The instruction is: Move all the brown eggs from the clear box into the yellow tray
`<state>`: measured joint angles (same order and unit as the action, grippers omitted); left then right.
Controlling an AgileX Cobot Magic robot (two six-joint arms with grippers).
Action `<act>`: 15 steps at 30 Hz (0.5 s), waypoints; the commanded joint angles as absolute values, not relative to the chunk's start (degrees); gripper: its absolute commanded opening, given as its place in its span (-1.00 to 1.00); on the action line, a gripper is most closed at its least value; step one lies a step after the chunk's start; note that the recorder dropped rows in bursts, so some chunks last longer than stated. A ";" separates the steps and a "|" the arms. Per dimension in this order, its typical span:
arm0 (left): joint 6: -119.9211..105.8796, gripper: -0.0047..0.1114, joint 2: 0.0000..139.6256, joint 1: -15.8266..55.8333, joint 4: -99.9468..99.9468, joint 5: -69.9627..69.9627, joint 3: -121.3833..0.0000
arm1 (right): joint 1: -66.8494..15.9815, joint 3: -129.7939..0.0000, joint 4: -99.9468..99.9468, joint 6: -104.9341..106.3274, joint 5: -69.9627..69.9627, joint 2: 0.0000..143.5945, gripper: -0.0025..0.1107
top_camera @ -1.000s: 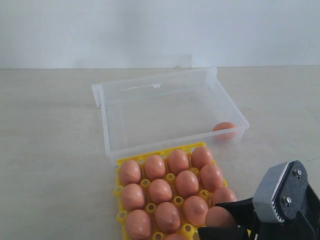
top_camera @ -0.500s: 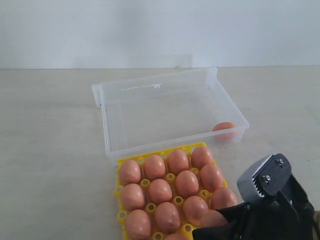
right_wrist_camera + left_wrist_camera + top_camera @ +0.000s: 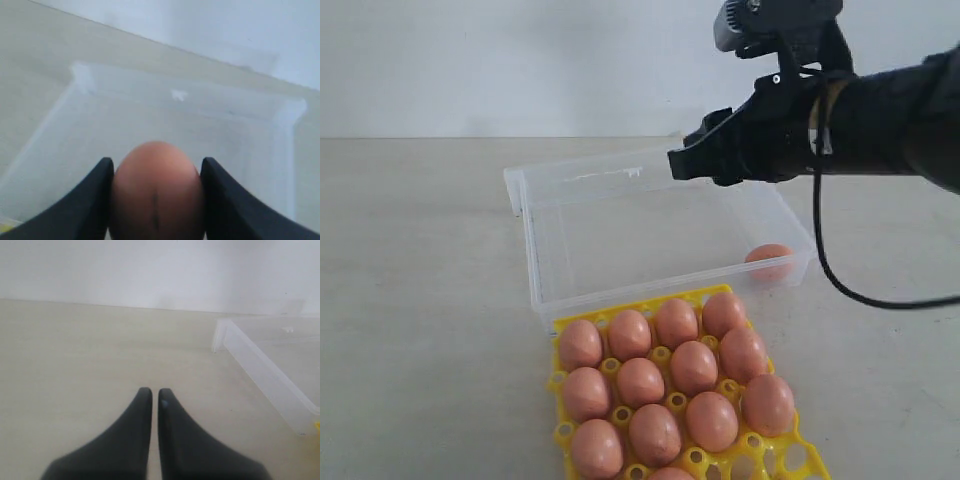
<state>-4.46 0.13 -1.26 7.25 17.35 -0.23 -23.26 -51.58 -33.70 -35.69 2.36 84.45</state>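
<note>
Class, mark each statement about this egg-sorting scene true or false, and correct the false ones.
1. One brown egg lies in the clear box. True.
2. The left jaws stand wide open. False: they are nearly together, holding nothing.
3. The right jaws grip a second egg. True.
4. The yellow tray is empty. False: other eggs fill most cups in view.
5. The yellow tray sits inside the clear box. False: it rests on the table, just outside the box's near wall.

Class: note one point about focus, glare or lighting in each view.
Exterior view: sharp, with a white glint on the back wall of the clear box; left wrist view: left fingers soft-edged; right wrist view: brown egg and right fingers blurred, box hazy.
</note>
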 commanded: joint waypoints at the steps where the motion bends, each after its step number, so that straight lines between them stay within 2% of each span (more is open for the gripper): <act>1: -4.55 -0.85 0.00 -1.06 7.03 16.71 0.00 | -22.42 -56.45 -33.05 -27.82 17.65 93.41 -0.96; 3: -4.55 -0.85 0.00 -1.06 7.03 16.71 0.00 | -22.42 -53.04 -35.59 -19.94 15.66 94.59 -0.96; 7: -4.55 -0.85 0.00 -1.06 7.03 16.71 0.00 | -22.30 -43.18 -38.47 -19.59 -8.11 92.30 -0.96; 8: -4.55 -0.85 0.00 -1.06 7.03 16.71 0.00 | -22.30 -39.79 -38.19 -19.30 -17.73 91.70 -0.96; 15: -4.55 -0.85 0.00 -1.06 7.03 16.71 0.00 | -22.30 -24.79 -37.60 -19.44 -52.60 90.50 -0.96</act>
